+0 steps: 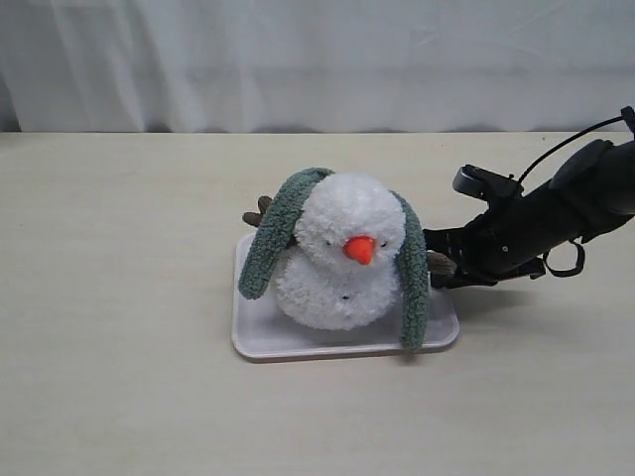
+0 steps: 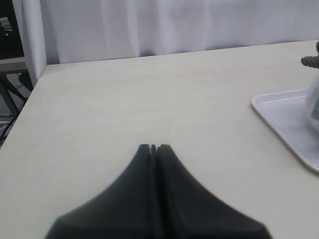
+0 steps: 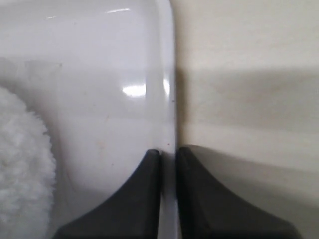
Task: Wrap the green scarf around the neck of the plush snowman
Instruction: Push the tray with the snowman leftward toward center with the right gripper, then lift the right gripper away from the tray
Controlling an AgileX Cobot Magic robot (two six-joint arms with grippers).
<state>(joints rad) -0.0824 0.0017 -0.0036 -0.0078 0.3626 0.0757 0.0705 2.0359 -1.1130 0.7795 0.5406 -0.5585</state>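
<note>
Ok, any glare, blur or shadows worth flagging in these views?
Exterior view: soft, even light, everything sharp, a faint shadow on the table under the right arm. Left wrist view: left end effector blurred, too near the lens. Right wrist view: glare spots on the white tray, right end effector soft, broad shadow band across the table.

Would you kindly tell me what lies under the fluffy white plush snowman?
A glossy white rectangular tray on the table holds the fluffy white plush snowman. The tray's middle, beneath the plush body, is covered, so anything there cannot be seen.
</note>
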